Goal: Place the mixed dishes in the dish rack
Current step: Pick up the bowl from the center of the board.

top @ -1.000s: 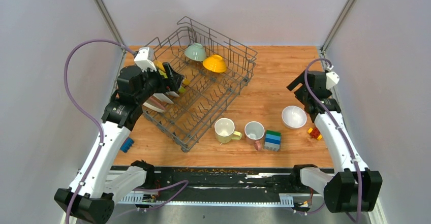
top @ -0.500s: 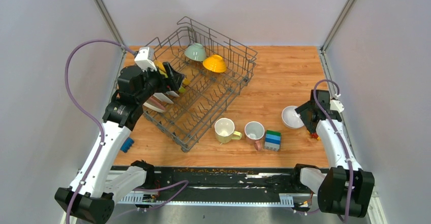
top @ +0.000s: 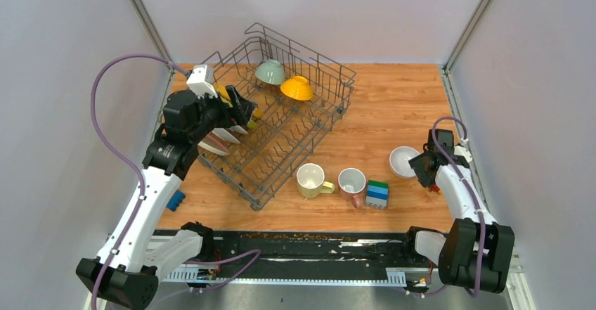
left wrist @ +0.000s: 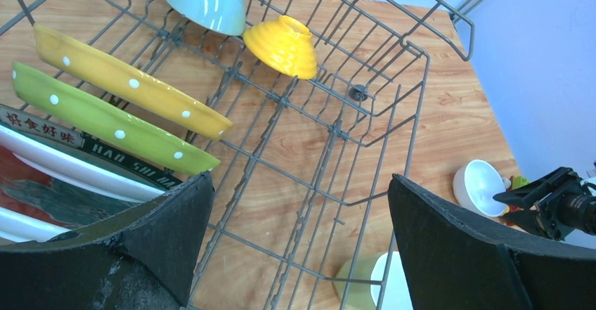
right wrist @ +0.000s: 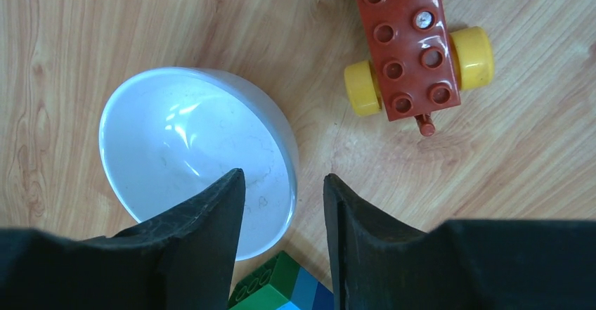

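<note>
The dish rack (top: 330, 67) stands at the back left, holding upright plates (top: 223, 138), a pale green bowl (top: 270, 72) and a yellow-orange bowl (top: 297, 88). My left gripper (top: 246, 117) hovers open over the rack's wires (left wrist: 330, 127), beside the yellow plate (left wrist: 126, 88) and green plate (left wrist: 105, 120), holding nothing. A white bowl (right wrist: 183, 141) sits on the table at the right. My right gripper (right wrist: 283, 180) straddles its near rim, one finger inside and one outside, with a gap still showing. A pale yellow mug (top: 310, 180) and a white pink-handled mug (top: 351, 181) stand in front.
Stacked green-blue toy blocks (top: 377, 193) sit just left of the right gripper, close to the bowl (top: 404, 159). A red toy car with yellow wheels (right wrist: 411, 46) lies beside the bowl on the right. A small blue piece (top: 175, 199) lies at the table's left edge.
The right arm came down and toward the near edge onto the white bowl, and its jaws narrowed around the rim. The left arm has not moved.
</note>
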Action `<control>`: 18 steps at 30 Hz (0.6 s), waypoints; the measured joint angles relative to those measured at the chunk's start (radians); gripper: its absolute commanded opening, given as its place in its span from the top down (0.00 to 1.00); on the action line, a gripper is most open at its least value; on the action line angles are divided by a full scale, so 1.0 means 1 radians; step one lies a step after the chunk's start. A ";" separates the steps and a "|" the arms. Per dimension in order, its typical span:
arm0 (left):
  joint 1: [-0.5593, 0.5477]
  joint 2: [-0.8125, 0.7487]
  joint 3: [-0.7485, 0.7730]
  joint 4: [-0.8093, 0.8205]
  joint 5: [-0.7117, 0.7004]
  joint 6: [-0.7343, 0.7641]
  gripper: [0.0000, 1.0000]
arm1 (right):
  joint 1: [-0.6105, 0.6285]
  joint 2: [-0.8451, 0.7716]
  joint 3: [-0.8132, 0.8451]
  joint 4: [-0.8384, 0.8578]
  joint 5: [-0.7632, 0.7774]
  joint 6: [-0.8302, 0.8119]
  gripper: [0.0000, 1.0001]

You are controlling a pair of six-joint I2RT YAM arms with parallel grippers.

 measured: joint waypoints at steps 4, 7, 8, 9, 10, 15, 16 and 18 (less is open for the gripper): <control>0.000 0.002 0.000 0.000 0.000 0.000 0.00 | 0.000 0.013 -0.008 0.023 -0.007 0.000 0.56; 0.000 0.002 0.000 0.000 0.003 0.000 0.00 | 0.000 0.035 -0.009 0.036 -0.015 0.000 0.58; 0.000 0.002 0.000 0.000 0.004 0.000 0.00 | 0.000 0.043 -0.010 0.037 -0.016 0.000 0.61; 0.000 0.003 0.000 0.000 0.005 0.000 0.00 | 0.000 0.048 -0.010 0.040 -0.019 0.000 0.62; 0.000 0.004 0.000 0.000 0.007 0.000 0.00 | 0.000 0.054 -0.011 0.043 -0.023 0.000 0.64; 0.000 0.006 0.000 0.000 0.014 0.000 0.00 | 0.000 0.063 -0.013 0.052 -0.029 -0.004 0.80; 0.000 0.006 0.000 0.000 0.015 0.000 0.00 | 0.000 0.063 -0.013 0.054 -0.029 -0.007 0.85; 0.000 0.007 0.000 0.000 0.017 -0.001 0.00 | 0.000 0.064 -0.013 0.055 -0.031 -0.010 0.89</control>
